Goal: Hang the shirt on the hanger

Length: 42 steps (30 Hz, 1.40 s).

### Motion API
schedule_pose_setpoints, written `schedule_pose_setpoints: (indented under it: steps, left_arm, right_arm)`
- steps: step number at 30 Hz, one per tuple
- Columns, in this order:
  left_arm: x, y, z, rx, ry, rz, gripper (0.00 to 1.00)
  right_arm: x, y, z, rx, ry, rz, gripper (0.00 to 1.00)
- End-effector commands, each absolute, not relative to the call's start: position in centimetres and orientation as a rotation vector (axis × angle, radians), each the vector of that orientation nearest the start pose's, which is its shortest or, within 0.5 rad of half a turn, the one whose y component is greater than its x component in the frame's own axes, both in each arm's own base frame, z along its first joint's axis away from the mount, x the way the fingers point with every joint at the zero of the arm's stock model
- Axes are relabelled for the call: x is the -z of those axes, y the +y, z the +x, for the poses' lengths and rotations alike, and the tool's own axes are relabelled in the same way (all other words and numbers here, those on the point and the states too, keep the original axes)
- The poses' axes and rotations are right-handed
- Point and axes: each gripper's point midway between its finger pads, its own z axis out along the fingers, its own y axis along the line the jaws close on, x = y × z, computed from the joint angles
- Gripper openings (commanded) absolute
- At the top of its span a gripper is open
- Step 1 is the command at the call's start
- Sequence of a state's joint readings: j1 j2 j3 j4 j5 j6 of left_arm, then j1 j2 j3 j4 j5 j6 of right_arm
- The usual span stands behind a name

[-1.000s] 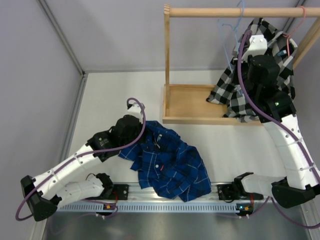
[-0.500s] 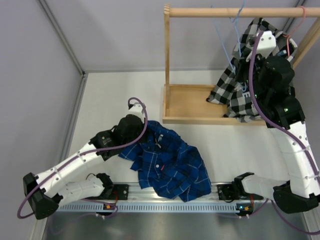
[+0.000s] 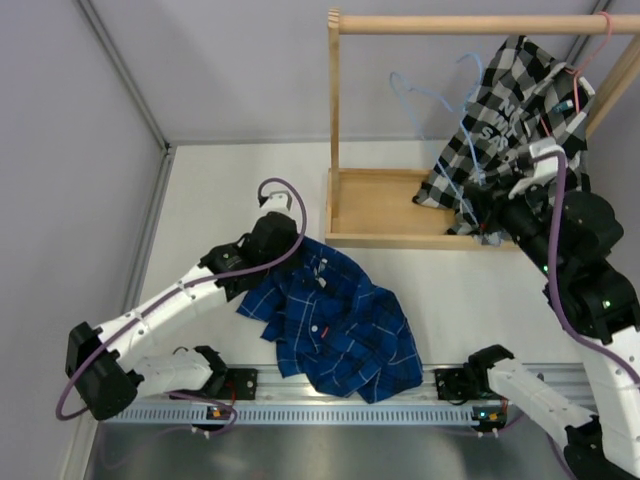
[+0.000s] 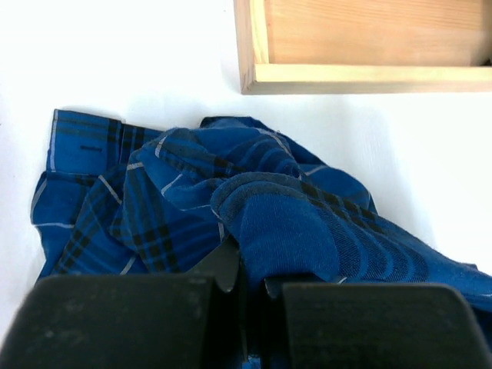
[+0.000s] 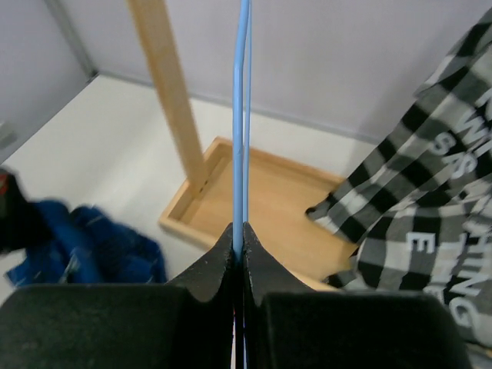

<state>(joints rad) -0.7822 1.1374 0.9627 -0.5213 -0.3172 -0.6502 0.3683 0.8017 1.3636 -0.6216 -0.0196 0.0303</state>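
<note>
The royal-blue checked shirt (image 3: 340, 325) lies crumpled on the white table between the arm bases. My left gripper (image 3: 290, 265) is at its far left edge, shut on a raised fold of the shirt (image 4: 284, 223), with the fingertips (image 4: 257, 269) buried in cloth. My right gripper (image 3: 485, 200) is shut on the thin light-blue hanger (image 3: 440, 110) and holds it in the air in front of the wooden rack, its hook below the rail. In the right wrist view the hanger wire (image 5: 241, 115) rises straight up from the closed gripper (image 5: 239, 234).
A wooden rack with a top rail (image 3: 470, 22) and a base tray (image 3: 375, 210) stands at the far right. A black-and-white checked shirt with lettering (image 3: 520, 100) hangs there on a pink hanger (image 3: 590, 50). Grey walls bound the left and back.
My right arm has drawn back from the rail toward the near side, bringing the light-blue hanger down and left off the rail. My left gripper has shifted slightly far-right with the shirt fold.
</note>
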Motion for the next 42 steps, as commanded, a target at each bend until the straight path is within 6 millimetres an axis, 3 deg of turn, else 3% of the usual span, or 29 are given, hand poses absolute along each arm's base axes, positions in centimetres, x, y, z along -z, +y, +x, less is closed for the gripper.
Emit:
schedule_pose_setpoints:
  steps: [1, 2, 6, 11, 17, 26, 32, 37, 42]
  left_arm:
    - [-20.9, -21.9, 28.5, 0.519, 2.179, -0.113, 0.0]
    - [-20.4, -22.4, 28.8, 0.542, 2.202, -0.105, 0.0]
    - [-20.0, -21.8, 30.4, 0.518, 2.218, -0.121, 0.0]
    - [-19.7, -21.2, 31.8, 0.531, 2.22, -0.146, 0.0]
    - [-20.9, -22.7, 31.5, 0.644, 2.214, -0.127, 0.0]
    - [-21.7, -24.0, 30.9, 0.72, 2.214, -0.032, 0.0]
    - [-22.3, -25.9, 29.4, 0.824, 2.246, 0.135, 0.0]
    - [-24.0, -27.8, 26.3, 0.902, 2.22, 0.318, 0.0]
    - [-25.2, -29.4, 23.2, 0.907, 2.222, 0.511, 0.0]
  right_arm:
    - [-40.3, 11.9, 18.9, -0.519, 1.643, -0.437, 0.0]
    - [-38.9, 13.4, 17.4, -0.618, 1.659, -0.533, 0.0]
    - [-36.0, 15.5, 12.3, -0.824, 1.646, -0.718, 0.0]
    - [-33.0, 15.7, 9.4, -0.923, 1.703, -0.753, 0.0]
    - [-29.6, 15.4, 10.0, -0.926, 1.83, -0.689, 0.0]
    - [-27.0, 15.2, 11.4, -0.9, 1.961, -0.627, 0.0]
    - [-25.7, 17.0, 12.5, -1.0, 2.02, -0.655, 0.0]
    - [-27.3, 18.9, 13.3, -1.071, 1.932, -0.676, 0.0]
    - [-29.5, 21.0, 12.6, -1.184, 1.833, -0.791, 0.0]
